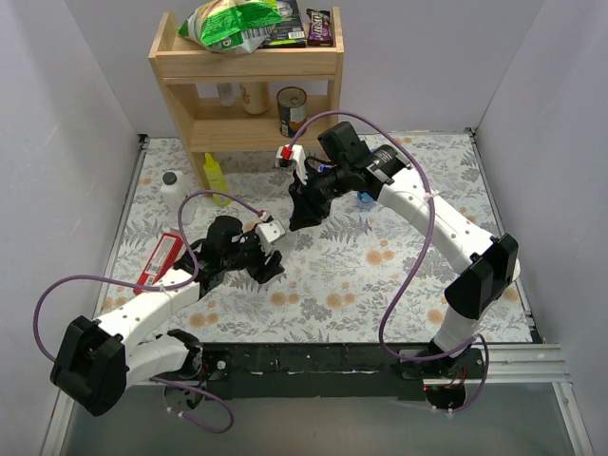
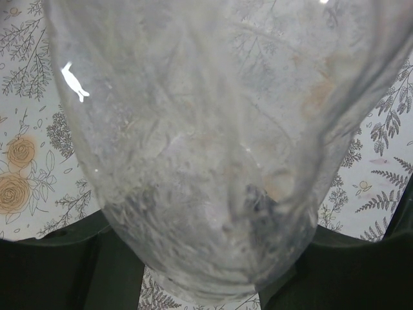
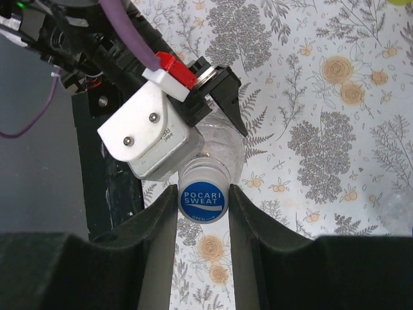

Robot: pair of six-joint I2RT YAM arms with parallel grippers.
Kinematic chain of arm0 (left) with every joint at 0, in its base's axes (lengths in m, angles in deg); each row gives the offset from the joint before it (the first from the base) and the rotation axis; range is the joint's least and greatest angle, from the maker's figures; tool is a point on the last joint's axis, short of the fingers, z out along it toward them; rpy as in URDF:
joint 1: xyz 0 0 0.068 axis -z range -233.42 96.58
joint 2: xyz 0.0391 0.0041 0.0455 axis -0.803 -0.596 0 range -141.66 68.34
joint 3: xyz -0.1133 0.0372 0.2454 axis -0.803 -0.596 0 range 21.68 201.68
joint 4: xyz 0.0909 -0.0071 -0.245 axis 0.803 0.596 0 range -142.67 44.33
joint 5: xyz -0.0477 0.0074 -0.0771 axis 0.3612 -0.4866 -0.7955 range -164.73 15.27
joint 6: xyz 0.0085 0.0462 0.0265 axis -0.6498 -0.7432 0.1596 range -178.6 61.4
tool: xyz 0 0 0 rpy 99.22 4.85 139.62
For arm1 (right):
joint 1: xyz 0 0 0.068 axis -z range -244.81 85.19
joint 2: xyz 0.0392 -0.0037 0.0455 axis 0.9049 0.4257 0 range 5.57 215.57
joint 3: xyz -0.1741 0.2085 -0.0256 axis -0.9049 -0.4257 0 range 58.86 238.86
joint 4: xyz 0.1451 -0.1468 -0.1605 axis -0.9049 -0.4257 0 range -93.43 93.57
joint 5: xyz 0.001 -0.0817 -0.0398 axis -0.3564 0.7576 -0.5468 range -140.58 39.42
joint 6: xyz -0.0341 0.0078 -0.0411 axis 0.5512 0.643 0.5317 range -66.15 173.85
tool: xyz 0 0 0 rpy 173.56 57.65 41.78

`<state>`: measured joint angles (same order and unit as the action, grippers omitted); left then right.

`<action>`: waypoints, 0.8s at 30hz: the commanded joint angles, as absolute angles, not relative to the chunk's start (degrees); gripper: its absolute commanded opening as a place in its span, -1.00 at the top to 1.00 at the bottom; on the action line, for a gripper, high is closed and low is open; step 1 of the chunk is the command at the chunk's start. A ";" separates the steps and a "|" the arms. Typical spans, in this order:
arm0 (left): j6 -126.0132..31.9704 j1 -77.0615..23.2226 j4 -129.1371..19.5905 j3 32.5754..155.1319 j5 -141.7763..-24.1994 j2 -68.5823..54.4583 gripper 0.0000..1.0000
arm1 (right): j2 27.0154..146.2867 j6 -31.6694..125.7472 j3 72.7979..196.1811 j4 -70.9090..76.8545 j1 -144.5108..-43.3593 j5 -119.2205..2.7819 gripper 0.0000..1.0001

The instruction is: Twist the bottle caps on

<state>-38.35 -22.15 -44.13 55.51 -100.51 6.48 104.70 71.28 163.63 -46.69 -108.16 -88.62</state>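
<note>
A clear unlabelled bottle point(image 2: 213, 148) fills the left wrist view, and my left gripper point(image 2: 206, 265) is shut on its body, with a dark finger point(image 2: 58, 265) on either side. From the right wrist, the bottle point(image 3: 226, 145) points its neck at the camera with a blue "Pocari Sweat" bottle cap point(image 3: 202, 201) on the mouth. My right gripper point(image 3: 202, 194) is shut on that cap, both pads against its rim. From above, the left gripper point(image 1: 269, 249) and right gripper point(image 1: 297, 223) meet over the middle of the table; the bottle is mostly hidden between them.
A wooden shelf point(image 1: 247, 71) at the back holds a snack bag and a can point(image 1: 292, 111). A yellow bottle point(image 1: 217, 179) and a white bottle point(image 1: 172, 195) stand at the back left, with a red packet point(image 1: 160, 261) nearer. A small blue item point(image 1: 364, 199) lies beside the right arm.
</note>
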 commanded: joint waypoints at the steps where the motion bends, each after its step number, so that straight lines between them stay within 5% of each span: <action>1: -35.66 -21.95 -53.02 60.88 -99.69 7.70 1.00 | 106.38 63.88 162.22 -49.43 -109.46 -84.60 0.55; 12: -39.09 -21.95 -50.30 57.38 -100.48 7.52 1.00 | 105.94 65.98 163.62 -49.25 -109.46 -83.97 0.44; 15: -39.70 -21.95 -50.21 56.05 -101.27 7.61 1.00 | 105.59 67.30 164.32 -49.34 -109.46 -85.29 0.15; 20: -39.80 -21.95 -49.77 53.77 -101.45 7.61 1.00 | 104.89 68.53 168.98 -51.61 -109.46 -84.07 -0.75; 24: -39.27 -21.95 -50.21 52.71 -102.32 7.96 1.00 | 102.61 71.77 168.20 -52.85 -109.46 -84.06 -0.82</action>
<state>-39.27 -22.09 -47.98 53.87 -100.31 6.26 105.42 68.42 166.18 -50.43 -109.19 -83.94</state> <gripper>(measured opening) 0.533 0.902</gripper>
